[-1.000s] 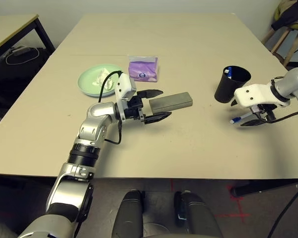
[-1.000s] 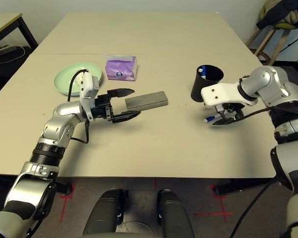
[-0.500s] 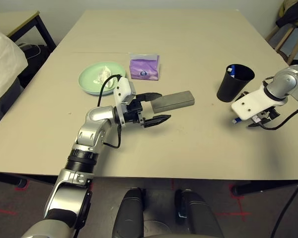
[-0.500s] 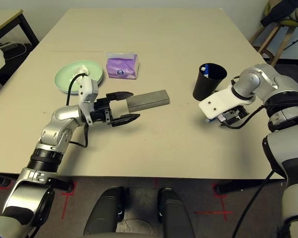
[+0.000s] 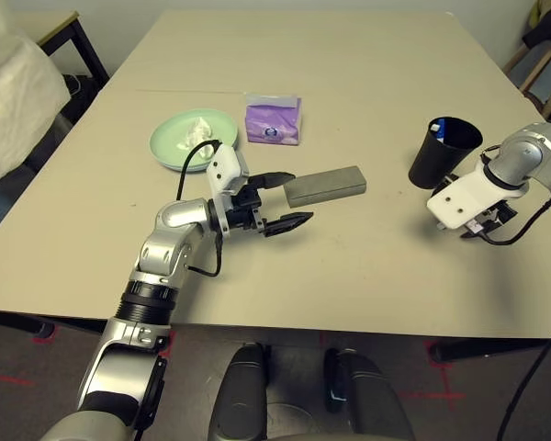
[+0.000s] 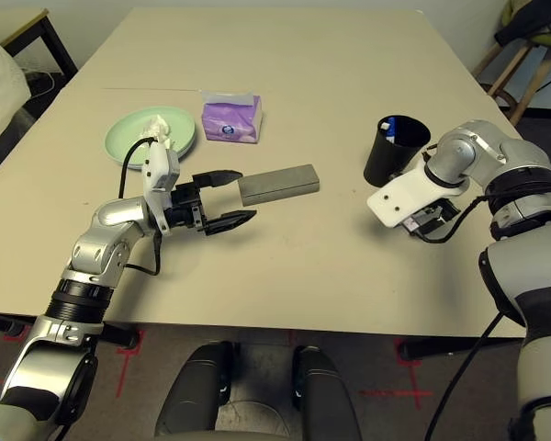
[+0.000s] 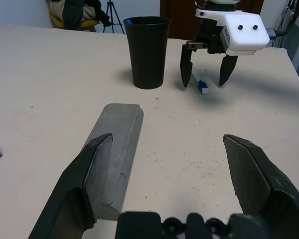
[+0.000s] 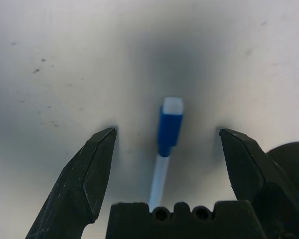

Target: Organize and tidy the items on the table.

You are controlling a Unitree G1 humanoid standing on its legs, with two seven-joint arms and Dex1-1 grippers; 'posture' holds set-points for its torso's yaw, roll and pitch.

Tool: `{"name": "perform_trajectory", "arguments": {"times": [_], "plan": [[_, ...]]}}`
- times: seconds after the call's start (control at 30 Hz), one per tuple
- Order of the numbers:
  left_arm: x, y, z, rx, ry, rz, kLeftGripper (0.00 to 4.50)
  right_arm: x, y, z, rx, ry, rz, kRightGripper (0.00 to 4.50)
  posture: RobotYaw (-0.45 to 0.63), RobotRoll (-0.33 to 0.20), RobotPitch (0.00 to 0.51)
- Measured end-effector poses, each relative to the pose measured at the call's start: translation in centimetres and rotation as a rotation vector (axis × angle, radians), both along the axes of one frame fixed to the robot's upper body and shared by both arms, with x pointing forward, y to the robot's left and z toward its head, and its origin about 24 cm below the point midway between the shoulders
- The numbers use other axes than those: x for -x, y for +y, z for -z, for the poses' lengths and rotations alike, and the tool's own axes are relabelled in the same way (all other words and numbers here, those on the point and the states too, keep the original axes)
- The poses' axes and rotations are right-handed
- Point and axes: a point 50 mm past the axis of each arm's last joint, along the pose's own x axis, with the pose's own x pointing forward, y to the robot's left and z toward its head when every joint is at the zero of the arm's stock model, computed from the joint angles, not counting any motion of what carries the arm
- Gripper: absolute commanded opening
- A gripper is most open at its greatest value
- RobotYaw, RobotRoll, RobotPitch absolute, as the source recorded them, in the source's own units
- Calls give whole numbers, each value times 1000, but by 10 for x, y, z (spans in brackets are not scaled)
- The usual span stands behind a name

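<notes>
Landmark: the black cup (image 5: pixel 444 152), standing upright toward the right side of the table (image 5: pixel 367 64), with a blue-capped pen already standing in it.
Thing to take: a white-blue marker pen (image 8: pixel 166 144) lying flat on the table just beside the black cup, on the side nearer the robot.
Right gripper (image 7: pixel 206 67): pointing steeply down over the marker pen, jaws spread wide and empty, one finger on either side of the pen.
Key relation: the pen lies between the right fingers, roughly centred in the gap, its blue cap at the end farther from the wrist; its long axis seems to run across the line of closing, though a slight slant cannot be ruled out from the wrist view.
Contact: whether the fingertips (image 8: pixel 97 164) already touch the table is hard to tell; they look very near it.
Nearer arm: the right, clearly; the left is well apart from the black cup.
Left gripper (image 5: pixel 281 198): held level, jaws wide and empty, far from the cup, with the grey-brown glasses case (image 5: pixel 325 186) alongside its farther finger, pointing toward the cup.
Judged next need: close squarely on the pen, then lift it to the black cup.
</notes>
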Motion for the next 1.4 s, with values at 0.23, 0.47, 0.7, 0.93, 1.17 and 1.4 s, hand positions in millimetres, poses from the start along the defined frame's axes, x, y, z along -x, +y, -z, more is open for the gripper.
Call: {"name": "perform_trajectory", "arguments": {"times": [0.23,0.47,0.7,0.93,1.17,1.4], "plan": [[0,0,0,0,0,-1,4500,0,-1,0,1,12,25,3550,281,0,173],[0,0,0,0,0,-1,4500,-1,3,5,-28,32,41,754,287,0,168],[0,1,0,-2,-2,-2,4500,-3,9,0,-103,75,87,407,279,0,157],[-2,0,-4,-3,-15,6,4500,-13,29,-26,-500,134,256,407,254,0,134],[-6,1,-2,-6,-13,14,4500,-7,39,-86,-969,176,335,407,210,0,116],[-13,-1,-8,-10,-38,37,4500,-1,39,-113,-1384,172,362,407,174,0,103]]}}
